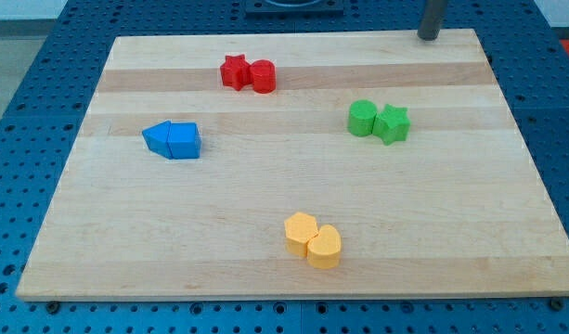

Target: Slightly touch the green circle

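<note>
Near the view's top right: my tip [429, 37] rests at the counter [265, 250] edge, well apart from every block.
Pincer: I carry none, only the rod.
Green circle [362, 118]: right of centre, touching the green star [392, 123], bare wood all round the pair.
Rod: seemingly upright, cropped above.

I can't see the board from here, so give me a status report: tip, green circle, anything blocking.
My tip at view's top right edge, touching nothing. Green circle against green star. Path clear.
</note>
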Robot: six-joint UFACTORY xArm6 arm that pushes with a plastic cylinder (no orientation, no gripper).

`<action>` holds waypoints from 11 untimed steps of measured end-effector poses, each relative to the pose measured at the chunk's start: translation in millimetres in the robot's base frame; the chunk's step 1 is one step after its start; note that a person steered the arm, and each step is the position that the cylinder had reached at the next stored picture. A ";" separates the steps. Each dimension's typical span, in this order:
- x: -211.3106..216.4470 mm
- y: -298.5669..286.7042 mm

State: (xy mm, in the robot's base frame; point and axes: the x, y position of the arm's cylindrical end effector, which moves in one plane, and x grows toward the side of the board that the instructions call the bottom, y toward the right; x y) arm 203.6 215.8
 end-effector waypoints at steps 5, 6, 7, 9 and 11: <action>64.4 -70.4; 90.9 -109.3; 113.9 -148.0; 145.6 -214.9; 188.5 -242.9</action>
